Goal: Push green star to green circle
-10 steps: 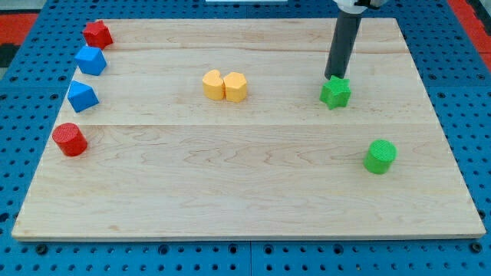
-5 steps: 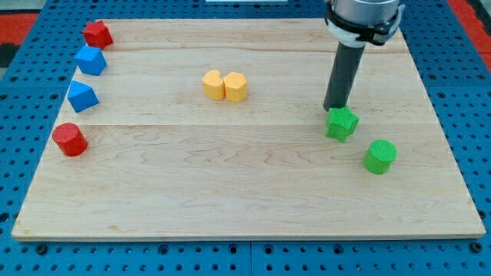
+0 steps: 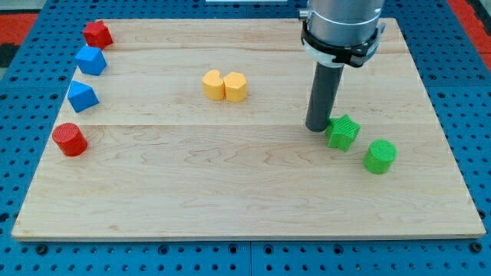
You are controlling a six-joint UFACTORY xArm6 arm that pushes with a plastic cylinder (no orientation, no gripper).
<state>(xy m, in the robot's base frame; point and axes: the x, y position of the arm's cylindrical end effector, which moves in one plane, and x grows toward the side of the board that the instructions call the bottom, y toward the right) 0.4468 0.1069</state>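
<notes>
The green star lies at the view's right, middle height of the wooden board. The green circle, a short cylinder, stands just below and to the right of it, a small gap between them. My tip rests on the board right at the star's left side, touching or almost touching it. The dark rod rises from there to the arm's grey end at the view's top.
Two yellow blocks sit side by side at upper middle. Along the left edge stand a red block, two blue blocks and a red cylinder. Blue pegboard surrounds the board.
The green star has been pushed down and to the right, toward the green circle. My tip has moved from above the star to its left side.
</notes>
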